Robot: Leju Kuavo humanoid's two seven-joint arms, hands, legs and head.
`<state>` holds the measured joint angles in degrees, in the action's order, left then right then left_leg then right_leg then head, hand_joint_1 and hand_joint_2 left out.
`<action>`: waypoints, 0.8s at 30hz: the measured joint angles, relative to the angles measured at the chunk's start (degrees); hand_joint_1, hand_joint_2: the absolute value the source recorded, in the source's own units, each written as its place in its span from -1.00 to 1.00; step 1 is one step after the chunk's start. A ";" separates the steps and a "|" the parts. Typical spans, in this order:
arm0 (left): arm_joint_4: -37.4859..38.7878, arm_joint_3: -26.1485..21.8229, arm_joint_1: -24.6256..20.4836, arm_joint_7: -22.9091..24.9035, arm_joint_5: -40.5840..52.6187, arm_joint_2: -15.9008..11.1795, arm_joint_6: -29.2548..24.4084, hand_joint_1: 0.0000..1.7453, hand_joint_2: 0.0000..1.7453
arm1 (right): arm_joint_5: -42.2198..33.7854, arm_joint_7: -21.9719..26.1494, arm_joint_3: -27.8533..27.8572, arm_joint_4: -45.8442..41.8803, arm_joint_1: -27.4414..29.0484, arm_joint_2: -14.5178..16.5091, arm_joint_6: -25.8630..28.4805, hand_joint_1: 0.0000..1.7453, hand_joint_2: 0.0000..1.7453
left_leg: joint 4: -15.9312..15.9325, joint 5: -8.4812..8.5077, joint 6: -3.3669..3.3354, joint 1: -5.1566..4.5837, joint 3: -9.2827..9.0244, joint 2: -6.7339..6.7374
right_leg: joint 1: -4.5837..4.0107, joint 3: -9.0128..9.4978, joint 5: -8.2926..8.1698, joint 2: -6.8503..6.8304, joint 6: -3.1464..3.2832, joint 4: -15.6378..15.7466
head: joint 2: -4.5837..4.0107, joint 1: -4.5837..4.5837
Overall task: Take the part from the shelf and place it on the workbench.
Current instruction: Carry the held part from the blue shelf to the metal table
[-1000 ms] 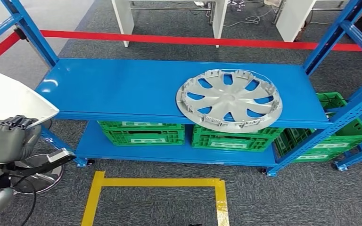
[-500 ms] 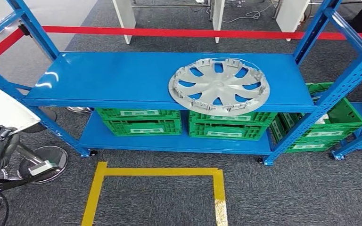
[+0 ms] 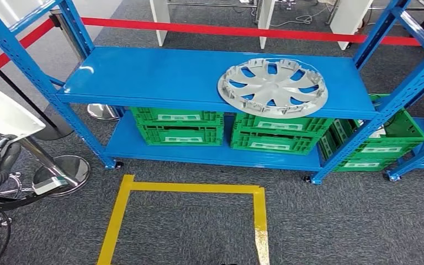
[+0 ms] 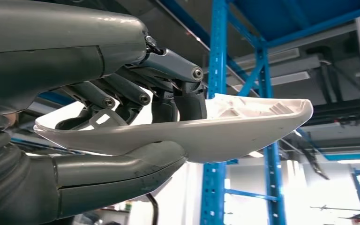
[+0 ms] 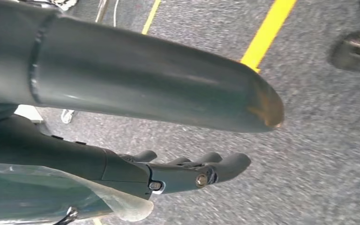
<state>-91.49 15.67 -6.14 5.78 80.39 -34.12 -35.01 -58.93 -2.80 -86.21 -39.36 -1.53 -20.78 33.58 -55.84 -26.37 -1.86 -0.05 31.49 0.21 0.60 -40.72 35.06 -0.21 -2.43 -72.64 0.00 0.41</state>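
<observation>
Left hand (image 4: 136, 126): we grip a white part (image 4: 243, 126) (thumb under, fingers on top)
Right hand (image 5: 168, 140): we hold nothing, fingers apart

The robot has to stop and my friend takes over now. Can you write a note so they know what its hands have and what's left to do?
Left hand: grips a white part by its edge, thumb under, fingers on top.
Right hand: holds nothing, fingers apart, hanging over the carpet.
Silver wheel cover: lies flat on the blue shelf, overhanging the front edge.
Done: the white part is in the left hand.
Left: set the part on the workbench.
</observation>
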 joint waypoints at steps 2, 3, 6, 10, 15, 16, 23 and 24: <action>0.00 0.78 -0.47 -0.27 0.01 0.33 0.00 1.00 1.00 | -0.25 -0.30 0.06 -1.12 0.01 -0.80 0.47 -1.00 -1.00 | -0.14 1.51 0.06 -0.26 2.04 -0.01 | -0.01 1.65 -2.32 0.05 0.11 -1.61 | 0.00 -0.01; 0.00 1.12 -0.69 -0.36 0.02 0.46 0.00 1.00 1.00 | -0.30 -0.39 0.13 -1.58 0.02 -1.12 0.62 -1.00 -1.00 | -0.26 2.22 0.17 -0.34 2.98 -0.03 | -0.01 3.94 -4.04 0.09 0.26 0.55 | 0.00 -0.01; -0.01 1.85 -1.46 -0.45 -0.07 0.60 -0.01 1.00 1.00 | -0.51 -0.63 0.46 -2.82 0.05 -1.88 0.90 -1.00 -1.00 | -1.04 3.96 0.80 -0.56 5.01 -0.06 | -0.14 13.89 -3.67 0.54 0.76 13.45 | 0.01 0.01; 0.07 3.27 -2.77 -0.54 -0.25 0.87 -0.01 1.00 1.00 | -0.83 -1.19 0.65 -4.31 0.24 -2.50 1.35 -1.00 -1.00 | -1.67 4.79 1.87 -0.24 6.22 -0.15 | -0.45 14.68 -3.30 0.33 1.93 17.52 | 0.01 0.12; 0.33 4.97 -3.81 -0.62 -0.44 1.29 0.07 1.00 1.00 | -1.12 -1.30 0.84 -5.08 0.48 -2.74 1.35 -1.00 -1.00 | -15.62 -6.77 3.07 0.25 8.73 -0.22 | -0.70 11.38 -6.73 -0.45 3.37 17.20 | 0.00 -0.32; 0.39 5.26 -3.89 -0.62 -0.44 1.37 0.07 1.00 1.00 | -1.13 -1.29 0.85 -5.14 0.49 -2.74 1.35 -1.00 -1.00 | -17.52 -6.88 3.12 0.27 8.36 -0.22 | -0.75 10.39 -7.30 -0.52 3.39 16.92 | 0.00 -0.36; 0.49 6.08 -5.27 -0.64 -0.83 1.44 0.15 1.00 1.00 | -1.34 -1.10 0.89 -5.42 0.57 -2.74 0.91 -1.00 -1.00 | -0.42 -3.88 1.70 -0.29 -4.47 -0.20 | -0.83 5.40 -10.40 -0.74 2.00 14.93 | 0.00 -0.33; 0.50 6.17 -5.49 -0.66 -1.10 1.44 0.23 1.00 1.00 | -1.45 -1.01 0.89 -5.42 0.59 -2.74 0.65 -1.00 -1.00 | -0.12 -3.44 1.32 -0.31 -4.14 -0.19 | -0.74 5.18 -10.87 -0.76 1.62 15.09 | 0.00 -0.33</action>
<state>-90.99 21.85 -11.63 5.11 79.29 -32.68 -34.79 -60.37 -3.81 -85.32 -44.77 -0.94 -23.52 34.23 -55.96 -29.80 -0.54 -0.36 27.35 0.02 -0.14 -35.55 24.19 -0.98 -0.80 -57.55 0.00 0.08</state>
